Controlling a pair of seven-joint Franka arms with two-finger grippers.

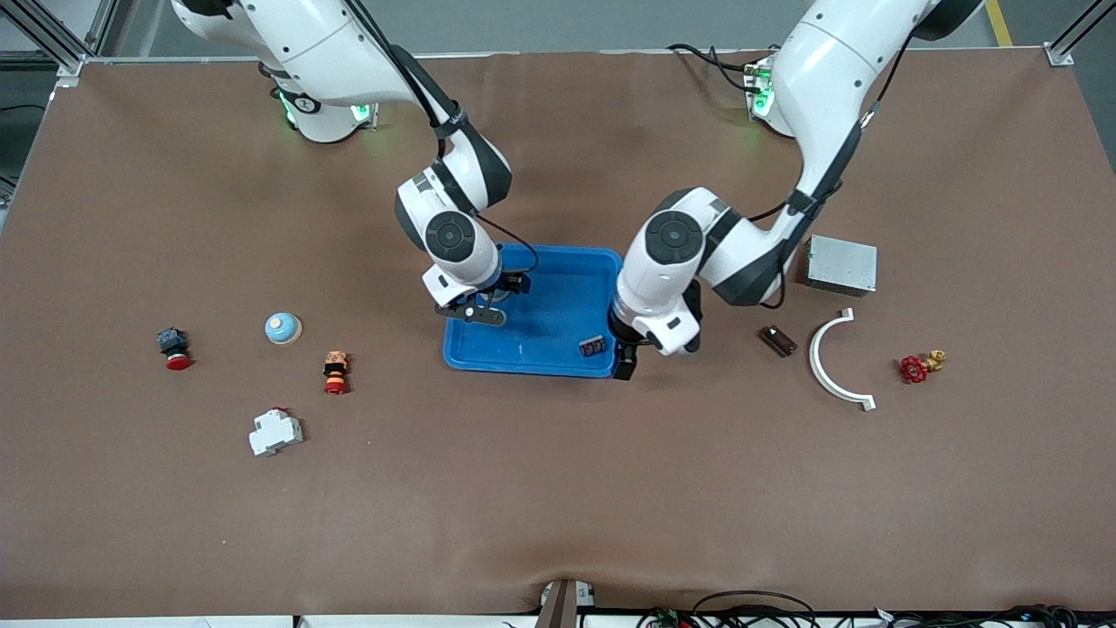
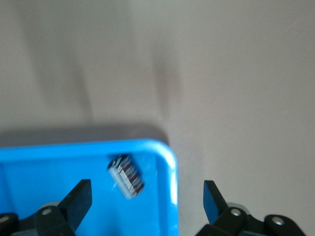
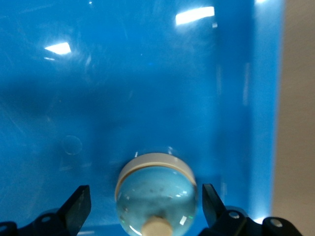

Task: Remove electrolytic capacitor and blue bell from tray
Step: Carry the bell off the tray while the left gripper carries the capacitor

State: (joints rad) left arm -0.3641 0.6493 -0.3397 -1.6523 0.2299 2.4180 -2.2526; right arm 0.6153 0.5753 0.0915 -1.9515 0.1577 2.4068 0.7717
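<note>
- Hovering over the blue tray (image 1: pixel 558 262), both grippers have their fingers spread wide, gripping nothing.
- Right gripper (image 3: pixel 142 209) straddles the bell (image 3: pixel 156 189) lying in the tray.
- Left gripper (image 2: pixel 147 204) is over the tray's corner, capacitor (image 2: pixel 126 175) inside it.

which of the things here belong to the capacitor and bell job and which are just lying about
Job: capacitor and bell, both in the blue tray; open left tool and open right tool over the tray.

Lying about: second bell, red button switch, white breaker, metal box, white bracket, red valve.
</note>
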